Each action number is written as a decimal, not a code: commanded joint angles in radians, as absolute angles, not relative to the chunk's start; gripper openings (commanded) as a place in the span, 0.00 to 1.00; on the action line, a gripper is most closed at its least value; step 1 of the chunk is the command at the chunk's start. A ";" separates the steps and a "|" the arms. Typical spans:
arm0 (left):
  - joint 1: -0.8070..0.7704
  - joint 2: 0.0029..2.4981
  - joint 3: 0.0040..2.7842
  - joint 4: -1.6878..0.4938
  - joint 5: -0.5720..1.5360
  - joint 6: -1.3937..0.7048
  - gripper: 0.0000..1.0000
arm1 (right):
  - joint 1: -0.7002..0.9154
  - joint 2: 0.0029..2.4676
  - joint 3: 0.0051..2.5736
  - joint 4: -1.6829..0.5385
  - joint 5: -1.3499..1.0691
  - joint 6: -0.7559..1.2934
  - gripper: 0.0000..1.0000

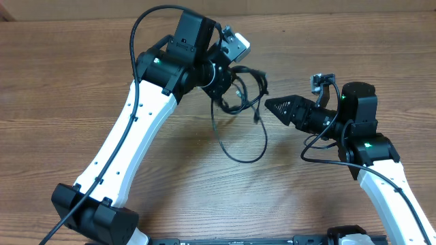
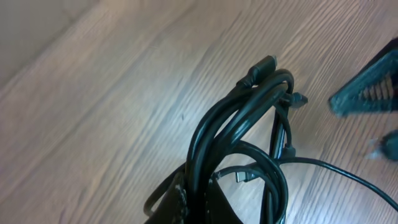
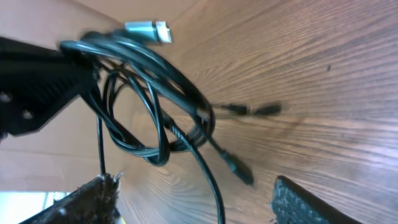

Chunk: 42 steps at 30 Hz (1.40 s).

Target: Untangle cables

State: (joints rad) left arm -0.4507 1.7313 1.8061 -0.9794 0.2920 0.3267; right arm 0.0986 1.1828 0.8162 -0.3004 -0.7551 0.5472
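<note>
The cables (image 1: 244, 85) are a tangled bundle of thin black cords with small plugs, held above the wooden table. My left gripper (image 1: 228, 92) is shut on the bundle. In the left wrist view the cords (image 2: 249, 106) rise from between its fingers (image 2: 202, 202), and a plug tip points up. One long loop (image 1: 245, 153) hangs down toward the table. My right gripper (image 1: 272, 105) is open, just right of the bundle and apart from it. In the right wrist view the bundle (image 3: 155, 74) hangs ahead, and one strand runs down between the open fingers (image 3: 194, 183).
The wooden table (image 1: 82, 61) lies under everything. The left arm's white link (image 1: 129, 136) crosses the left half of the table. The right arm (image 1: 381, 170) stands at the right front. The right gripper's finger shows blurred in the left wrist view (image 2: 367, 93).
</note>
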 commanded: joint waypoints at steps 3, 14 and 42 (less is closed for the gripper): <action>-0.450 1.732 1.820 -0.895 0.423 0.351 0.04 | 0.097 1.169 0.825 -0.303 -0.753 0.514 0.72; -0.446 1.732 1.820 -0.817 0.480 0.235 0.04 | 0.097 1.169 0.825 -0.306 -0.753 0.514 0.49; -0.442 1.732 1.820 -0.862 -0.073 -0.255 0.04 | 0.096 1.169 0.825 -0.422 -0.508 0.697 0.04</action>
